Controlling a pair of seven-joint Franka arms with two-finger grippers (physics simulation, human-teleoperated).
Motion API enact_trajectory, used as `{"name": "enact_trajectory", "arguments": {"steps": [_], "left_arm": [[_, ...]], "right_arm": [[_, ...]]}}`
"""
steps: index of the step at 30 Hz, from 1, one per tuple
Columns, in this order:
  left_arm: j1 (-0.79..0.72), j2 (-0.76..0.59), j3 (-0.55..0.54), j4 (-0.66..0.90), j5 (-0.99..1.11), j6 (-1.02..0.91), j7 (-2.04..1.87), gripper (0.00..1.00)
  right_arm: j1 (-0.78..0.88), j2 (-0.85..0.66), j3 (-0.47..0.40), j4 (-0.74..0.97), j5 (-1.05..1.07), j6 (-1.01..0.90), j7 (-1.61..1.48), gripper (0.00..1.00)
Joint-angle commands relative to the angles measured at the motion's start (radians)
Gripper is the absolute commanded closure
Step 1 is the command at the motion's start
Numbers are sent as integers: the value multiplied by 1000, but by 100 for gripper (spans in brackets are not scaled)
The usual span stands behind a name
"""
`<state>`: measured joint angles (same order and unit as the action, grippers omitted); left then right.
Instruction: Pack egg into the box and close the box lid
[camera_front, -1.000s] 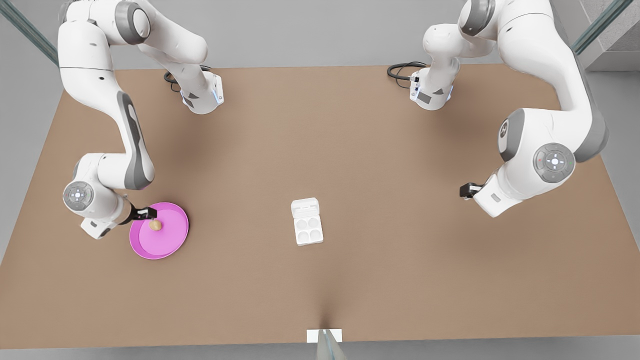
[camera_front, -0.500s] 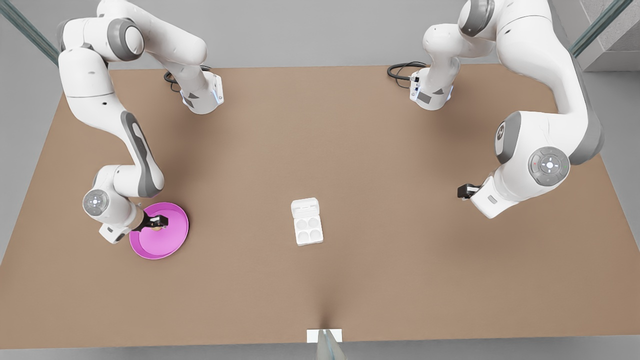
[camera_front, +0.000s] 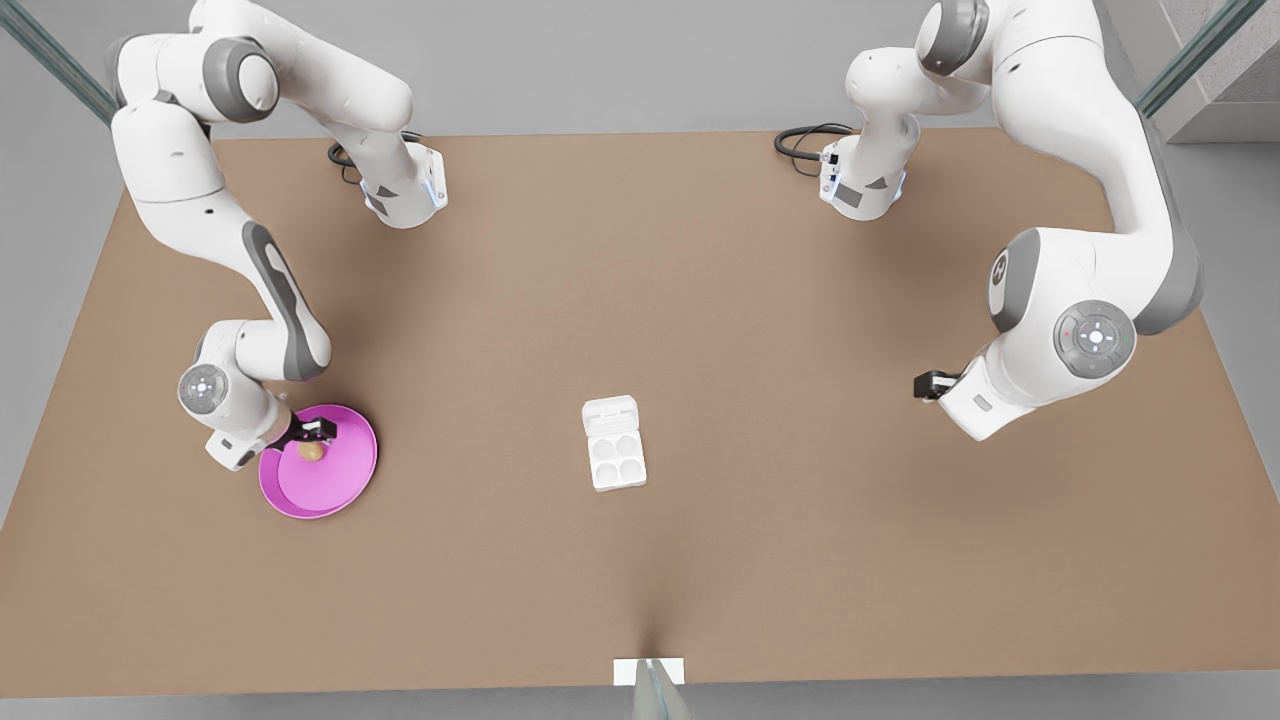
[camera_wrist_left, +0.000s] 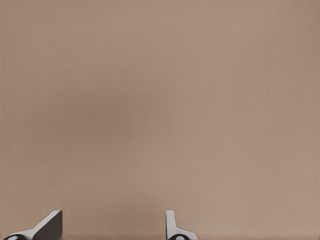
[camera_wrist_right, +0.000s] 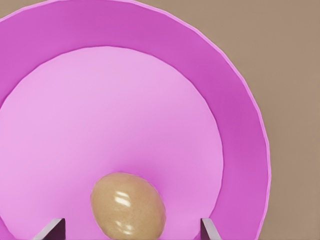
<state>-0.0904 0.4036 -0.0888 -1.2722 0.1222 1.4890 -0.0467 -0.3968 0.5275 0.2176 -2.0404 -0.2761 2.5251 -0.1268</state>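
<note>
The right gripper (camera_front: 312, 436), fingers spread, hovers over the small tan-brown egg (camera_wrist_right: 128, 210) on the round pink plate (camera_front: 345, 478) near the brown bench's (camera_front: 800, 560) edge at the front view's left. The white four-cup carton (camera_front: 615, 458) sits mid-bench, its lid (camera_front: 610, 411) open, bare bench all round. The left gripper (camera_wrist_left: 114, 227), spread, waits over bare bench.

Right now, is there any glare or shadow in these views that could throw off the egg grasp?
Right wrist view: two small white highlights sit on the egg, its outline clean against the plate. The right end effector is open, a finger either side of the egg. Front view: soft arm shadows on the table, none over the box. Left wrist view: a faint darker patch on the bare table.
</note>
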Motion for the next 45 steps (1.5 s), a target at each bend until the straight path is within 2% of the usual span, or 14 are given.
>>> {"name": "enact_trajectory", "arguments": {"steps": [1, 7, 9, 18, 19, 20, 22, 24, 32, 38, 43, 45], "left_arm": [[0, 0, 0, 1, 0, 0, -4, 0], [0, -2, 0, 1, 2, 0, -4, 0], [0, 0, 0, 1, 2, 0, -4, 0], [1, 0, 0, 1, 2, 2, -4, 0], [1, 0, 0, 1, 2, 2, -4, 0], [0, 0, 0, 1, 2, 0, -4, 0], [0, 0, 0, 1, 2, 2, -4, 0], [0, 0, 0, 1, 2, 2, -4, 0], [0, 0, 0, -1, 2, 0, -5, 0], [0, -3, 0, 1, 2, -3, -4, 0], [-2, -12, 0, 7, 0, -13, -10, 0], [11, -23, 0, 11, 2, -16, -1, 0]], "right_arm": [[-1, 5, 0, 0, -15, 35, -7, 0], [-2, 29, 0, 0, -15, 53, -5, 0], [-2, 39, 0, 0, -15, 55, -5, 9], [-4, 42, 0, 0, -15, 55, -5, 12], [-4, 42, 0, 0, -15, 55, -5, 17], [-4, 40, 0, 0, -15, 54, -5, 27], [-4, 35, 0, 0, -14, 53, -5, 27], [-4, 34, 0, 0, -14, 53, -5, 35], [1, 35, 0, 0, -14, 53, -4, 53], [1, -6, 2, -1, -11, 24, -4, 54], [32, -41, 65, 89, 0, -135, 84, 54], [93, -24, 71, 172, 2, -232, 174, 54]]}}
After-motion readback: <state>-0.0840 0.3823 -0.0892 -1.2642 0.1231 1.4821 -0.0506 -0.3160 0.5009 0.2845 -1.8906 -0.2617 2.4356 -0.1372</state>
